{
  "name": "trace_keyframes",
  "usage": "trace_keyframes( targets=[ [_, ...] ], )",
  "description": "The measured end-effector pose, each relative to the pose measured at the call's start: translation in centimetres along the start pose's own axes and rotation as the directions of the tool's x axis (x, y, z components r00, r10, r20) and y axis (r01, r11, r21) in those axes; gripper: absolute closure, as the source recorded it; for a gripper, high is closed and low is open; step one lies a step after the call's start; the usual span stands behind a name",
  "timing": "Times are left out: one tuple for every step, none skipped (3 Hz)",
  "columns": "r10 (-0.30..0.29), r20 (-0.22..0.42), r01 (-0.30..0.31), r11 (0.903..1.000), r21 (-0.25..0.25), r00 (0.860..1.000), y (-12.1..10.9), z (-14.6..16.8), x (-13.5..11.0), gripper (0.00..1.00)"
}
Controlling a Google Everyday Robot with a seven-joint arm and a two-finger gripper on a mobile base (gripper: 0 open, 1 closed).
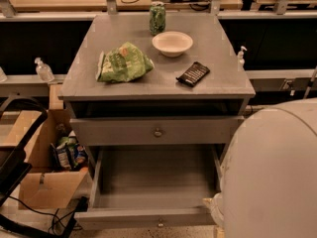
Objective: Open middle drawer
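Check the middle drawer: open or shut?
Open. The middle drawer is pulled out, its bare grey inside showing, below the shut upper drawer. The gripper is not in view; the white robot body fills the lower right.

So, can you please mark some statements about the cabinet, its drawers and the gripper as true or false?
1. The lowest drawer is pulled out. True.
2. The middle drawer is pulled far out. False: its front looks pushed in, with the knob at its centre.
3. The white bowl lies inside the open drawer. False: it stands on the cabinet top, near the green can.
4. A green bag lies on the cabinet top. True.
5. The gripper holds the knob. False: the gripper is not in view; only the white robot body shows at lower right.
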State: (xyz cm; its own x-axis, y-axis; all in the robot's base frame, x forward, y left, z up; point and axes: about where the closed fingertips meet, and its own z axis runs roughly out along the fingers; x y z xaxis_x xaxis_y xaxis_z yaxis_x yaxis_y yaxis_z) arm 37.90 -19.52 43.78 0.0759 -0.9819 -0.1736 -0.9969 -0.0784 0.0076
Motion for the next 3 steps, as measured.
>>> trace_keyframes(
  targets=[
    [0.005,0.0,-0.005,0.9999,-0.012,1.0,0.3,0.4,0.1,0.42],
    [0.021,-0.009,-0.021,0.9991,-0.036,1.0,1.3,0.9,0.5,0.66],
    [0.048,-0.014,-0.048,0.9977,-0.048,0.999,2.4,0.7,1.2,0.89]
  ],
)
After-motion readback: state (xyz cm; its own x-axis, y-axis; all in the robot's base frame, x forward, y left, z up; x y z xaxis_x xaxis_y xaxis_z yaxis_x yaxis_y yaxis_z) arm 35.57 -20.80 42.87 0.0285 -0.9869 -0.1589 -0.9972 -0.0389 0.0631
